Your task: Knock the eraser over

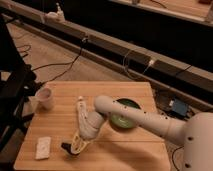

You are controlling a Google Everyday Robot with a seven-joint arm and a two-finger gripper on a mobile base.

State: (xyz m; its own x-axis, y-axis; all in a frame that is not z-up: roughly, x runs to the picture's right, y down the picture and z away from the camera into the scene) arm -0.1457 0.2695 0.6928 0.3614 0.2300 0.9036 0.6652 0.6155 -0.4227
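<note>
Touching eraser [65,147], jaws [75,145] above wooden table [125,147].

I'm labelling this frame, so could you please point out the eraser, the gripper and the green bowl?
eraser [66,147]: camera view, on its dark exposed left end.
gripper [76,146]: camera view, midway between the fingertips, beside the eraser.
green bowl [127,105]: camera view, on its far rim.

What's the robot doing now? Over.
Gripper down at table's front left, right by eraser. White block left of it, apart. Nothing between.
</note>
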